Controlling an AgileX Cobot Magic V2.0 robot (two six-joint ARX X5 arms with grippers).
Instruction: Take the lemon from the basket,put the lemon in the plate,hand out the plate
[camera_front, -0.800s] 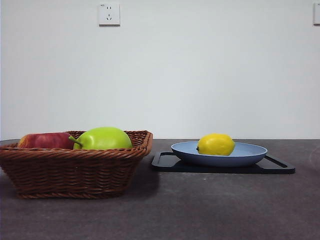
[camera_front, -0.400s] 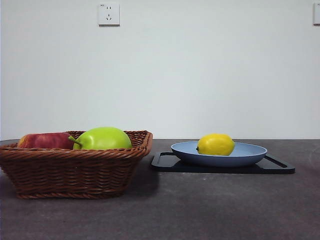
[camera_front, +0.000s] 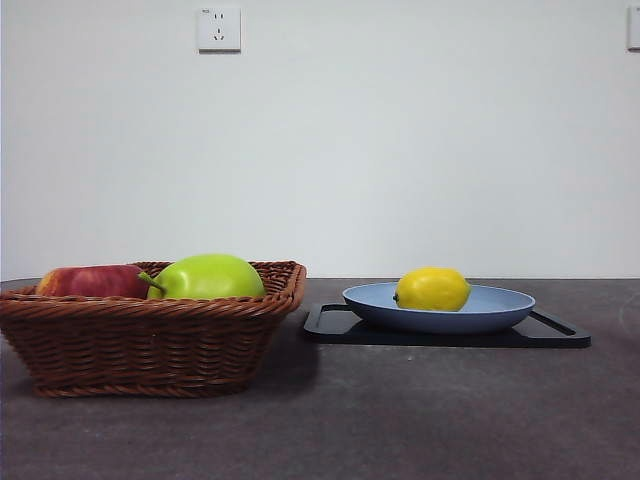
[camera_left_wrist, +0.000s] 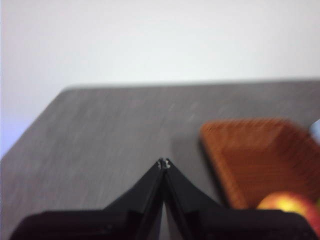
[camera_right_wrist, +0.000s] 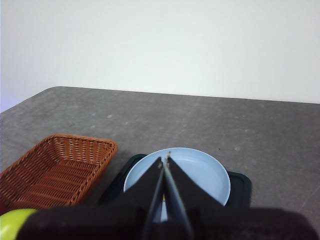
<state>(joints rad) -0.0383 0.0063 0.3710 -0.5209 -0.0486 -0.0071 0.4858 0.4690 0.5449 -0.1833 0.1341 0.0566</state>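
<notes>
Both grippers hang above the table with nothing between their jaws: we see the left gripper with its two black jaws pressed together tip to tip, and the right gripper likewise closed to a thin seam. Neither shows in the front view.

Largest of what we see is the dark grey table, under a pale wall that carries a white socket. Next comes the basket, brown wicker with flared sides, standing at about 9 o'clock from the plate and near the tray's edge. From the left wrist view we catch it blurred, off to one side of the closed jaws.

The black tray lies flat on the table at 3 o'clock from the basket. On it rests the plate, light blue and shallow; in the right wrist view the plate sits directly beyond the closed right jaws.

Inside the basket we find the green fruit, stem tilted toward 10 o'clock, touching the red apple at its 9 o'clock side.

Smallest is the lemon, lying in the plate, left of its centre.
</notes>
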